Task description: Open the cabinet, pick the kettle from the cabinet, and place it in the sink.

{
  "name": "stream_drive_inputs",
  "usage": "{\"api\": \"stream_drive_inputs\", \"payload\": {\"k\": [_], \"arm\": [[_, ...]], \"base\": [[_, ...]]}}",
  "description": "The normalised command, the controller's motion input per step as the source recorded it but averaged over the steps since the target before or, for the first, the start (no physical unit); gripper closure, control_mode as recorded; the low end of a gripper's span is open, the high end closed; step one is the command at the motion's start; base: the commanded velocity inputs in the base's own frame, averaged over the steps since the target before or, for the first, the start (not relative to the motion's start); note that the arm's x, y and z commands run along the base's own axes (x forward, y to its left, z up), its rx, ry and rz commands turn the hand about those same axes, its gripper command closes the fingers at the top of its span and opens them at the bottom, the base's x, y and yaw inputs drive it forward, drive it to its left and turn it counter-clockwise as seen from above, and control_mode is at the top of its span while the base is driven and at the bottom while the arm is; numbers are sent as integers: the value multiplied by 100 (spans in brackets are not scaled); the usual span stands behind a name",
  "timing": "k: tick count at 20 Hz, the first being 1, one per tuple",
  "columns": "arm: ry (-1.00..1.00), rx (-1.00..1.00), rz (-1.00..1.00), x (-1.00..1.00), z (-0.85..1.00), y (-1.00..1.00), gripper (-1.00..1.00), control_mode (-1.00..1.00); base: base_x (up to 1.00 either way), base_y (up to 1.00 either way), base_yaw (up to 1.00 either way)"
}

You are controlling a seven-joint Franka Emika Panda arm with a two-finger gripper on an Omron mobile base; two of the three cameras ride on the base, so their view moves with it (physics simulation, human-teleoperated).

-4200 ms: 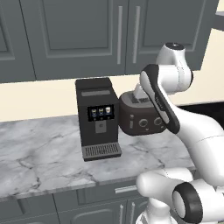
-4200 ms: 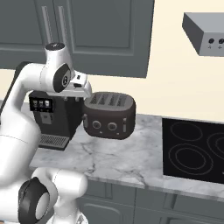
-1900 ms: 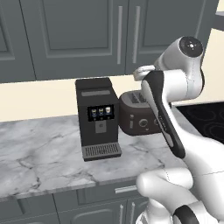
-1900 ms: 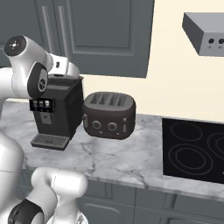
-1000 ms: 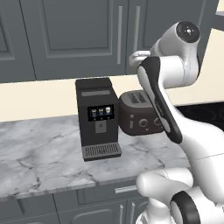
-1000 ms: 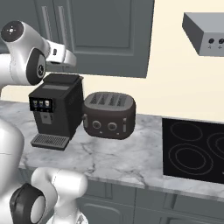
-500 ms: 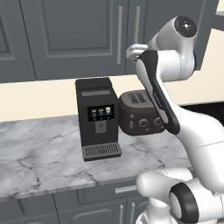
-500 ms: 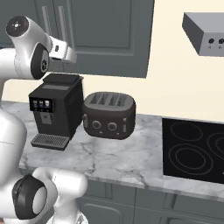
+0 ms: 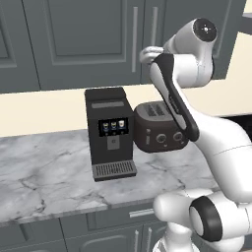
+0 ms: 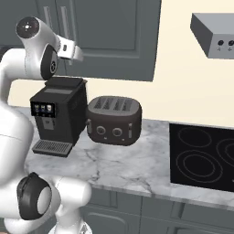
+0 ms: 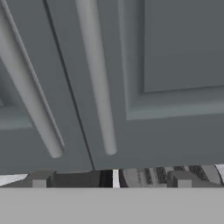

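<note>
The cabinet [image 9: 88, 39] [image 10: 109, 27] is the tall dark grey wall unit above the counter, and both its doors are shut. In the hand view its two silver bar handles hang side by side, the left handle [image 11: 30, 92] and the right handle [image 11: 98, 87], with the door seam between them. My gripper [image 11: 110, 180] is open, just short of the door fronts below the handle ends, and holds nothing. My white hand [image 9: 149, 52] [image 10: 72, 49] is raised in front of the doors. The kettle is hidden behind the shut doors. The sink is out of view.
On the grey marble counter [image 9: 44, 172] [image 10: 132, 169] a black coffee machine [image 9: 109, 133] [image 10: 57, 114] stands beside a dark brown toaster [image 9: 160, 129] [image 10: 114, 119]. A black stovetop [image 10: 203, 157] lies to the right, under a grey hood [image 10: 215, 34].
My hand has risen and moved a little closer to the cabinet doors. Its jaws have stayed open and the doors have stayed shut.
</note>
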Motion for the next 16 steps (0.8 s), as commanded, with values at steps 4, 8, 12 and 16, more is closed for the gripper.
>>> {"api": "stream_drive_inputs", "payload": {"k": [4,8,12,16], "arm": [[0,0,0,32,3,1,-100,-100],[0,0,0,36,2,0,-100,-100],[0,0,0,37,5,3,-100,-100],[0,0,0,36,5,3,-100,-100]], "base": [[0,0,0],[0,0,0],[0,0,0],[0,0,0]]}}
